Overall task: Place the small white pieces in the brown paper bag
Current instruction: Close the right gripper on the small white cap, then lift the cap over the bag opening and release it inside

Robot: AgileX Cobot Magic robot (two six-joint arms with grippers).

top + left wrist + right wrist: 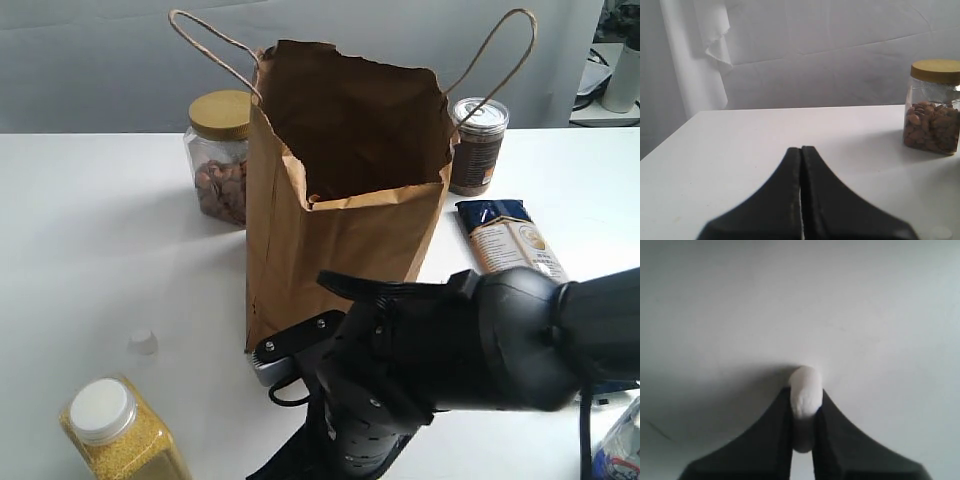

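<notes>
The brown paper bag (340, 190) stands upright and open at the table's middle, its two cord handles raised. One small white piece (143, 342) lies on the table, left of the bag. Another small white piece (805, 385) is pinched between the fingers of my right gripper (804, 396), just above the white tabletop. The right arm (450, 370) fills the foreground in front of the bag, and its fingers are hidden in the exterior view. My left gripper (801, 150) is shut and empty, well above the table and pointing past the almond jar. A third piece is not visible.
An almond jar (220, 155) with a gold lid stands behind the bag's left side. A yellow-grain jar (120, 430) with a white lid sits front left. A brown can (477, 145) and a flat packet (510, 240) lie to the bag's right.
</notes>
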